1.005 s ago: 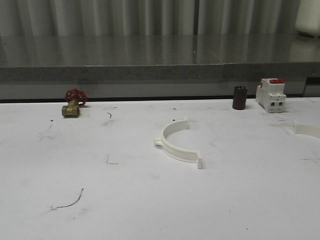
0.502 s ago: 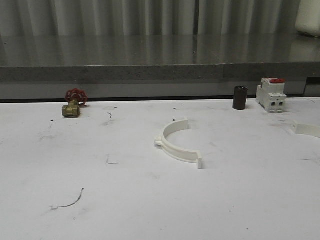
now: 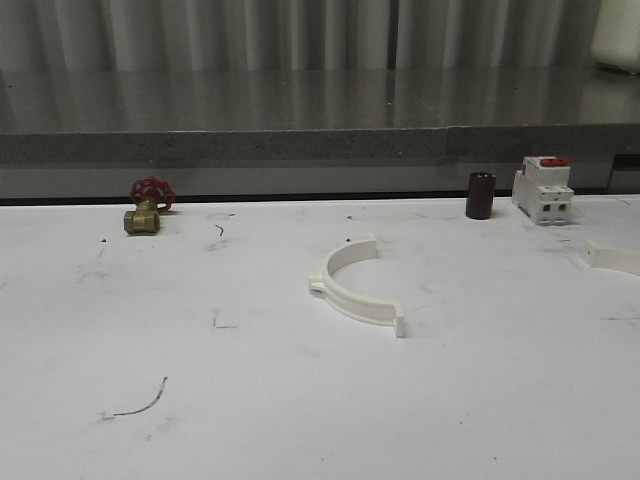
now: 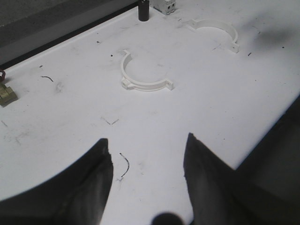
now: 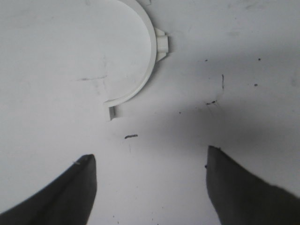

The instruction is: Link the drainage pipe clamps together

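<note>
One clamp half [image 3: 356, 288] lies mid-frame on the table [image 3: 300, 400]; the second half [image 3: 613, 257] sits at the right edge. Valve [image 3: 146, 206] upper left; cylinder [image 3: 480, 195] and breaker [image 3: 542, 190] upper right, side by side.

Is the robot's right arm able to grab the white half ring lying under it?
Probably yes. The right gripper is open above the half ring, holding nothing, and only bare table lies between them.

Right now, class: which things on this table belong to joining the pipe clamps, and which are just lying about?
Belongs to the job:
- near clamp half
- far-right clamp half

Just lying about:
- brass valve with red handwheel
- dark cylinder
- white breaker with red top
</note>
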Controlling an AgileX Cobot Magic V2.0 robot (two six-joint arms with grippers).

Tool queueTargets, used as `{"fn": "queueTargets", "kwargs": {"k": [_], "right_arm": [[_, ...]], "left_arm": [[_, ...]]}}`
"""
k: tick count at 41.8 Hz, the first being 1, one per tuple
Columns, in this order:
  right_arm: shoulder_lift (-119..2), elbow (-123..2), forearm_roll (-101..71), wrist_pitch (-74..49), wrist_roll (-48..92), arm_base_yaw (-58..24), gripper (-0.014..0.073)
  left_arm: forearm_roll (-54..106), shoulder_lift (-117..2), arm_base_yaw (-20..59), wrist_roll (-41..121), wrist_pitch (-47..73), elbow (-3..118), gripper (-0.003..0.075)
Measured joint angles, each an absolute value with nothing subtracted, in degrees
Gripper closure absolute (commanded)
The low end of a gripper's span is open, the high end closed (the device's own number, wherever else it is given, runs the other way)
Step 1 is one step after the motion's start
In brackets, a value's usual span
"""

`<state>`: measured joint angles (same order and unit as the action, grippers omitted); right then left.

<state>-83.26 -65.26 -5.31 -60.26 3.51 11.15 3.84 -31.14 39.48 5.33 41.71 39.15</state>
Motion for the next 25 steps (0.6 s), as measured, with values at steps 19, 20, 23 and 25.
{"fn": "queueTargets", "kwargs": {"k": [19, 20, 23, 25], "right_arm": [[-98.84, -65.92, -5.75, -46.07, 8.68, 11.24, 0.0069], [-99.43, -65.92, -5.6, -45.19, 8.68, 11.24, 0.0069], [-100.86, -65.92, -5.47, -43.31, 8.72, 11.24, 0.0069], [-101.87, -65.92, -5.38, -42.17, 8.72, 11.24, 0.0071]], "left_arm": [[3.84, -31.14, 39.48, 5.33, 41.71, 39.15, 0.0374], [3.84, -31.14, 39.48, 5.33, 41.71, 39.15, 0.0374], [3.84, -31.14, 39.48, 5.33, 41.71, 39.15, 0.0374], [3.84, -31.14, 39.48, 5.33, 41.71, 39.15, 0.0374]]}}
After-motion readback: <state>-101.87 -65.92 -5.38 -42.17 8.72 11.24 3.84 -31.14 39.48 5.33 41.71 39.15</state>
